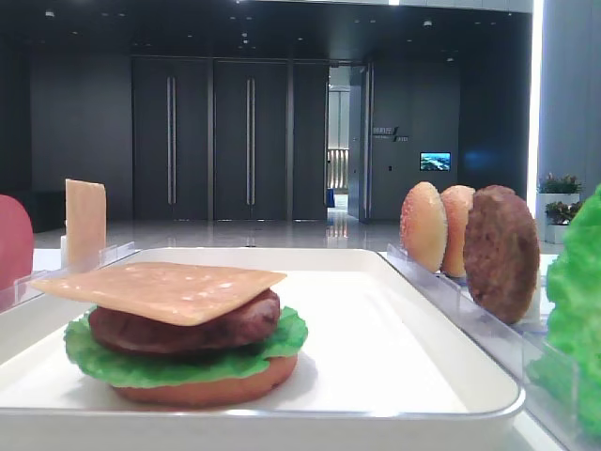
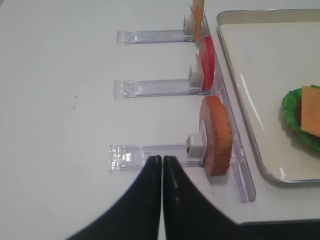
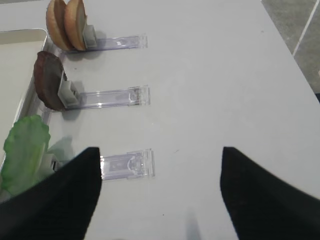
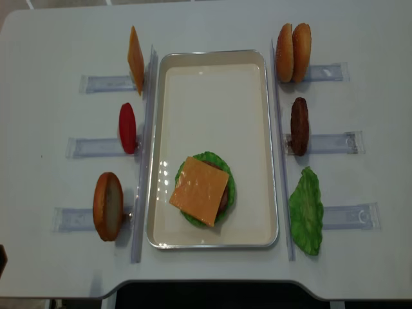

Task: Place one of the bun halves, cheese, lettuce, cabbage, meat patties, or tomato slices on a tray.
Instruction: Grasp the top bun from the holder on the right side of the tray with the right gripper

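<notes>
On the white tray lies a stack: a reddish bottom bun, lettuce, a meat patty and a cheese slice on top. Two domed bun halves, a patty and a lettuce leaf stand in racks right of the tray. Cheese, a tomato slice and a bottom bun stand on the left. My right gripper is open and empty over bare table beside the lettuce. My left gripper is shut and empty, just left of the bottom bun.
Clear plastic slotted racks stick out on both sides of the tray, with long clear rails along its edges. The white table's front edge runs close below the tray. Only the left gripper's tip shows in the overhead view, at the left edge.
</notes>
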{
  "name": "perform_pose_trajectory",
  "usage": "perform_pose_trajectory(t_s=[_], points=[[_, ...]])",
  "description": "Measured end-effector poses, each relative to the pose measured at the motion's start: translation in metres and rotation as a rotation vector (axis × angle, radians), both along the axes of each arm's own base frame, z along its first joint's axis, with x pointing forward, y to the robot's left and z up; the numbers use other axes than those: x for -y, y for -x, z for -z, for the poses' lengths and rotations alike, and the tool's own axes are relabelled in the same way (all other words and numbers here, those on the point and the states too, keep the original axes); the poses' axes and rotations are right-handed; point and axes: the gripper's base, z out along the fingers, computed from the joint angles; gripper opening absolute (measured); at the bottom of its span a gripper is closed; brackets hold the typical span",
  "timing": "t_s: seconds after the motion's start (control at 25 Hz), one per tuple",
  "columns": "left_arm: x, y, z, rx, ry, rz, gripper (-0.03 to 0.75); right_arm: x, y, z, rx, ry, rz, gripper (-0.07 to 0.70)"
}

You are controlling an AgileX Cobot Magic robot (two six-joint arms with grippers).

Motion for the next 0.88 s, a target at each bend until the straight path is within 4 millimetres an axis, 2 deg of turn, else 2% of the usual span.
perform_pose_trajectory(t_s=[0.88], points=[[0.0000,0.0000,0.0000,0.000,0.000,0.000,-0.007,0.0000,0.0000,0.0000,0.000,0.000,0.000,0.479]])
